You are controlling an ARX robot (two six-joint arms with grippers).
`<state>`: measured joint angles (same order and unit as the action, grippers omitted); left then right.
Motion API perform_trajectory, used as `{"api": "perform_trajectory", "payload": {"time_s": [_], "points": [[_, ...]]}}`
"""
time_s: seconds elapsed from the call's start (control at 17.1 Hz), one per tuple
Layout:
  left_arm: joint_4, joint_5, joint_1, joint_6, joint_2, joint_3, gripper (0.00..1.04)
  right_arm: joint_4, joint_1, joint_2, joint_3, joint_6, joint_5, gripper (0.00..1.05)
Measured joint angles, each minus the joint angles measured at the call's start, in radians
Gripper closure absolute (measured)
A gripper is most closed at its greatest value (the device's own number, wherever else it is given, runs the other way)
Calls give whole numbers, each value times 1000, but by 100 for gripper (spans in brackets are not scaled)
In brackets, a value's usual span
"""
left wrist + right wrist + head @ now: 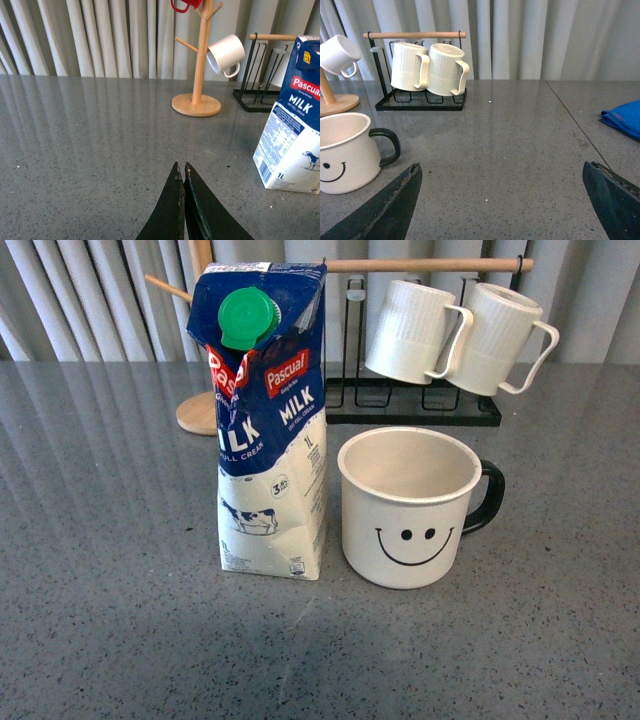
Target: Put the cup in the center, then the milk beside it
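Note:
The cup (pixel 408 508), a wide white mug with a black smiley face and black handle, stands upright near the middle of the grey table (pixel 100 620). The milk (pixel 268 420), a tall blue-and-white carton with a green cap, stands upright just left of it, a small gap between them. No arm shows in the front view. In the left wrist view my left gripper (pixel 180 167) is shut and empty, left of the milk (pixel 295 125) and apart from it. In the right wrist view my right gripper (pixel 501 170) is wide open and empty, to the right of the cup (pixel 345 152).
Behind stand a black rack (pixel 415 405) holding two ribbed white mugs (pixel 455 335) and a wooden mug tree (pixel 198 65) with a small white cup (pixel 226 54) and a red one. A blue cloth (pixel 624 117) lies far right.

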<state>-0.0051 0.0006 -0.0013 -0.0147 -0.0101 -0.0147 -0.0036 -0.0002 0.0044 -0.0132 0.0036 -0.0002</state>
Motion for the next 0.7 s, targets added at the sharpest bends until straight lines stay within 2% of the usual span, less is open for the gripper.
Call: {"api": "perform_trajectory", "payload": {"time_s": [0.53,0.7], "points": [[2,-1,0,0,0,0,101,0,0,0,0,0,0,7],[2,-1,0,0,0,0,67,0,0,0,0,0,0,7]]}}
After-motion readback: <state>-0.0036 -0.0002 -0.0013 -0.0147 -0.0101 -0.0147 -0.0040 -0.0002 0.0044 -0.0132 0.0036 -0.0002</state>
